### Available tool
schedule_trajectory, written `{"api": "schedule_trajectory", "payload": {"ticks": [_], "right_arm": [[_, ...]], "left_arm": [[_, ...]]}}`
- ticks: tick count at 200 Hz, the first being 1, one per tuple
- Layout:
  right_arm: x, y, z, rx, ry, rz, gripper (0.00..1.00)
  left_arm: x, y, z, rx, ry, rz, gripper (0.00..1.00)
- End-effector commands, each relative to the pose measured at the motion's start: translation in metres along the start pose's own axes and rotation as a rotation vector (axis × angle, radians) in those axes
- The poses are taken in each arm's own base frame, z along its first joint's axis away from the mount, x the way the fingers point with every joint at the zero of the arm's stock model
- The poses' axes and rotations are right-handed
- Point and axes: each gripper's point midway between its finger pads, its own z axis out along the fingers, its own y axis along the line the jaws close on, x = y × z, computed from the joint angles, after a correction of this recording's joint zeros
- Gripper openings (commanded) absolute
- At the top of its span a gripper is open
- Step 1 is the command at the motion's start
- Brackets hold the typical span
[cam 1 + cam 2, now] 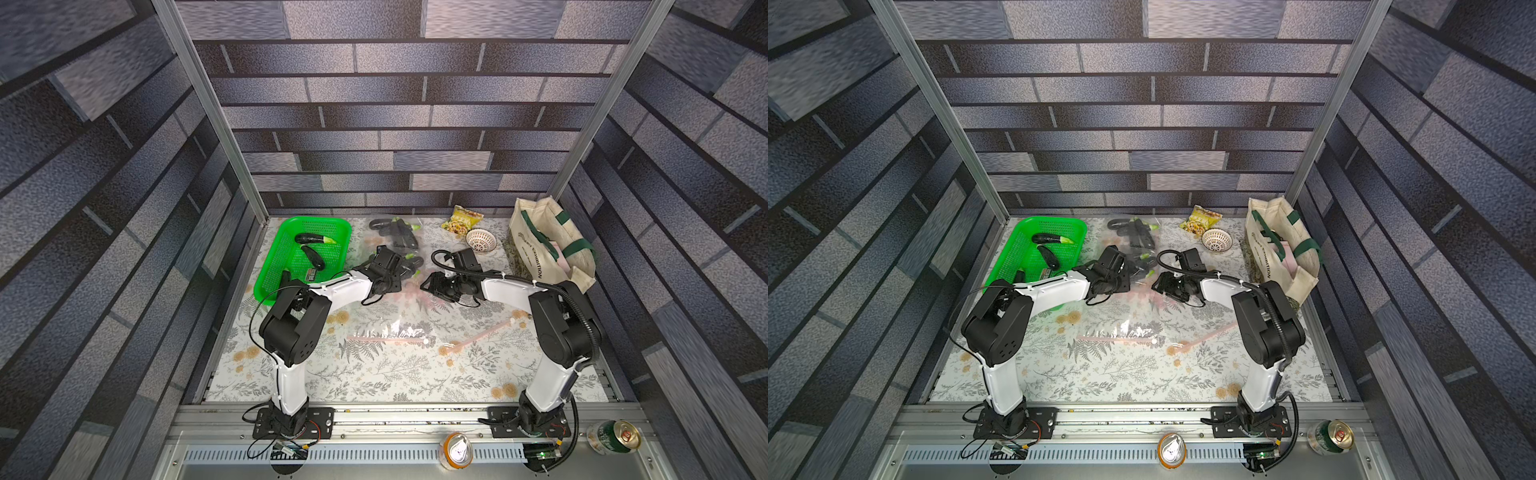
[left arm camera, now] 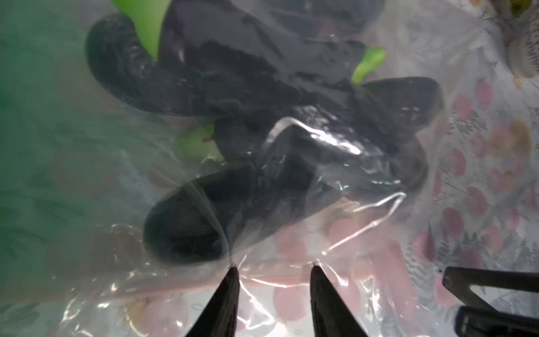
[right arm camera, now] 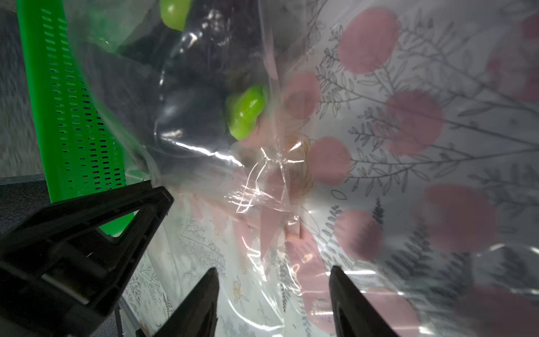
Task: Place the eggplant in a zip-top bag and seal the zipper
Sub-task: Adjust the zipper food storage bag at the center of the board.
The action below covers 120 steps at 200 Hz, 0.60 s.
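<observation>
An eggplant (image 2: 201, 224) lies inside a clear bag (image 2: 364, 230). It is dark, and more eggplants with green stem ends show through the plastic behind it. The bag sits on the surface (image 1: 374, 382) near the middle, just beside the green basket (image 1: 277, 249).

The left end effector (image 2: 274, 267) is at the bag's near edge. Its two black tips touch the plastic and stand a little apart. The right end effector (image 3: 274, 270) faces it from the other side. Its tips stand wider apart, and the bag's pink zip strip (image 3: 269, 224) lies just ahead of them.

Three more eggplants (image 1: 311, 238) lie in the basket. Another full bag (image 1: 395, 228) rests farther back. Flat empty bags (image 1: 390, 332) lie nearer the arms. A small white bowl (image 1: 481, 240), a snack packet (image 1: 462, 218) and a cloth tote (image 1: 548, 245) are off to the right.
</observation>
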Motion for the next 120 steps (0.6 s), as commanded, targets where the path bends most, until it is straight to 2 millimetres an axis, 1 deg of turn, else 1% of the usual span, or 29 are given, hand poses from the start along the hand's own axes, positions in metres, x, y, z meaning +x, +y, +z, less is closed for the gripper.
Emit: {"api": "schedule_trajectory", "payload": {"ticks": [1,15,23,30,35,42,57,71,81,92,107,120], "right_arm": [[-0.009,0.021,0.004,-0.087,-0.015,-0.017,0.58],[-0.012,0.025,0.0,-0.089,-0.03,-0.035,0.58],[-0.015,0.027,-0.007,-0.081,-0.047,-0.046,0.58],[-0.017,0.029,-0.013,-0.073,-0.062,-0.055,0.58],[-0.018,0.027,-0.019,-0.06,-0.07,-0.05,0.58],[-0.021,0.027,-0.031,-0.047,-0.09,-0.041,0.58],[-0.02,0.009,-0.059,0.004,-0.134,0.026,0.6],[-0.01,-0.017,-0.089,0.062,-0.173,0.114,0.61],[-0.001,-0.034,-0.111,0.084,-0.197,0.177,0.62],[0.012,-0.051,-0.134,0.102,-0.214,0.24,0.64],[0.03,-0.076,-0.161,0.131,-0.23,0.33,0.65],[0.045,-0.094,-0.178,0.147,-0.246,0.401,0.66]], "left_arm": [[-0.018,0.011,0.008,-0.016,-0.04,-0.045,0.42],[-0.023,0.016,0.012,-0.018,-0.038,-0.056,0.43],[-0.025,0.016,0.012,-0.012,-0.04,-0.06,0.44],[-0.029,0.013,0.007,0.002,-0.047,-0.062,0.45],[-0.031,0.009,0.003,0.013,-0.052,-0.059,0.47],[-0.034,0.004,-0.005,0.027,-0.067,-0.052,0.48],[-0.039,-0.013,-0.027,0.058,-0.098,-0.036,0.52],[-0.035,-0.035,-0.048,0.102,-0.113,-0.005,0.54],[-0.025,-0.058,-0.06,0.153,-0.106,0.044,0.56],[-0.009,-0.086,-0.069,0.221,-0.075,0.12,0.57],[0.025,-0.125,-0.074,0.301,0.006,0.254,0.59],[0.053,-0.154,-0.075,0.348,0.069,0.378,0.6]]}}
